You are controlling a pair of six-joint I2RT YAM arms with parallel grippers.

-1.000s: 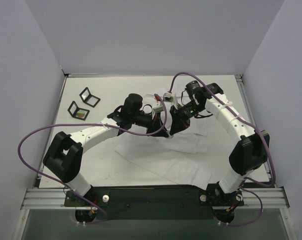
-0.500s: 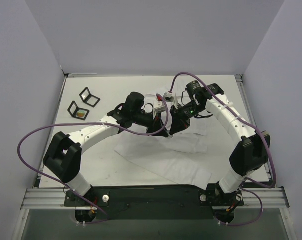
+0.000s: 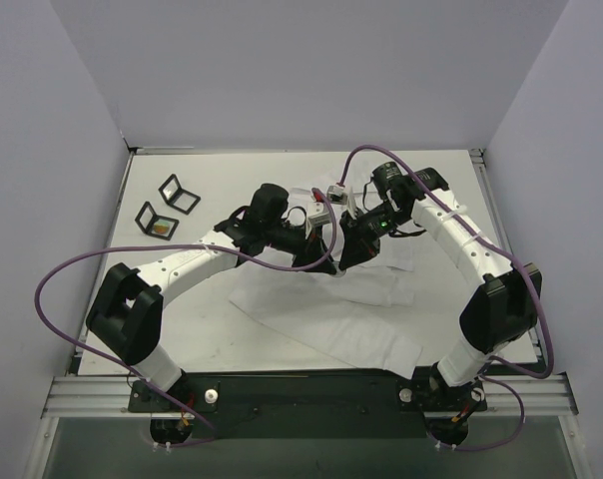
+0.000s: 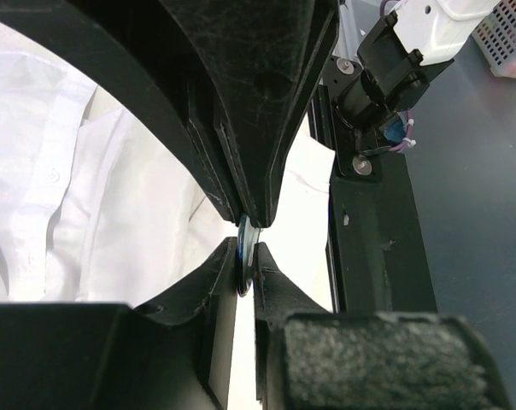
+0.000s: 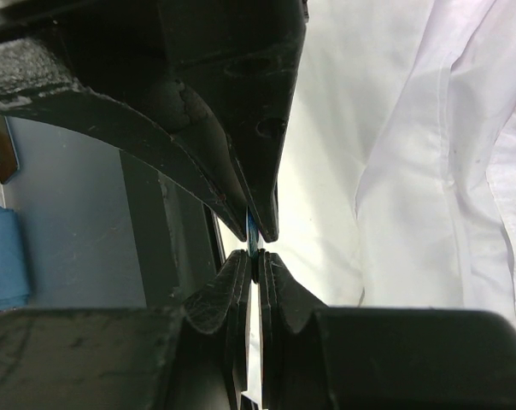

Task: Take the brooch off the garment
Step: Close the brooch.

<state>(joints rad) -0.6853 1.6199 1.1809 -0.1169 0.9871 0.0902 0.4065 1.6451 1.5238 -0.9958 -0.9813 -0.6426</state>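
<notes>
**Both pincers clamped on the brooch (image 4: pixel 243 254) at the white shirt (image 3: pixel 371 329)**

Top view: the left pincer (image 3: pixel 327 262) and right pincer (image 3: pixel 343 257) meet tip to tip over the shirt, which lies crumpled mid-desk (image 3: pixel 232 185).

Left wrist view: the fingers are closed on the brooch, a thin silvery disc seen edge-on, with shirt fabric behind.

Right wrist view: the fingertips (image 5: pixel 266 224) pinch the brooch's thin bluish edge (image 5: pixel 250 231), with the shirt alongside.

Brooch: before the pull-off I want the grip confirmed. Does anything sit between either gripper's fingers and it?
Nothing visible does. The left gripper and the right gripper each pinch the brooch, a thin bluish edge, over the garment. Whether fabric is caught too cannot be told.
</notes>
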